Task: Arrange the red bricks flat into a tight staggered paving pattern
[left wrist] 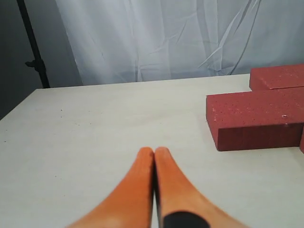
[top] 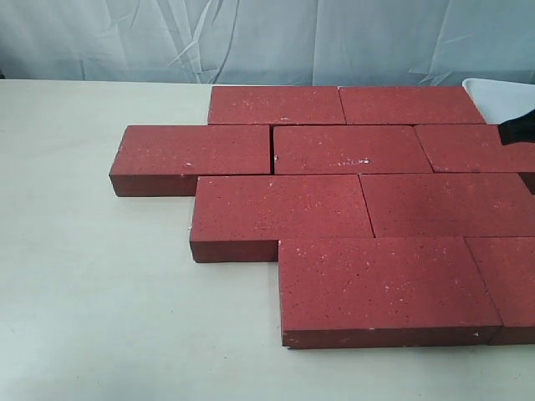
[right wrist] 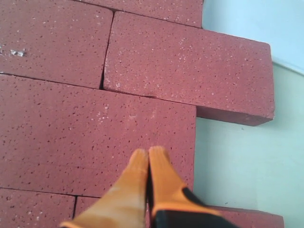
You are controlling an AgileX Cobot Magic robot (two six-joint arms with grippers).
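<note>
Pale matte table. Red bricks flat on it, right side mostly, four staggered rows, edges pretty much touching, thin gap in second row from back.

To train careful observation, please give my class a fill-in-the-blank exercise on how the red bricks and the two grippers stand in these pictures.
1. The red bricks all lie ___ on the table.
2. In the exterior view they form ___ staggered rows.
3. The left gripper is ___ and holds nothing.
4. The right gripper is over the ___, the left gripper over bare table.

Missing words: flat; four; shut; bricks.
</note>
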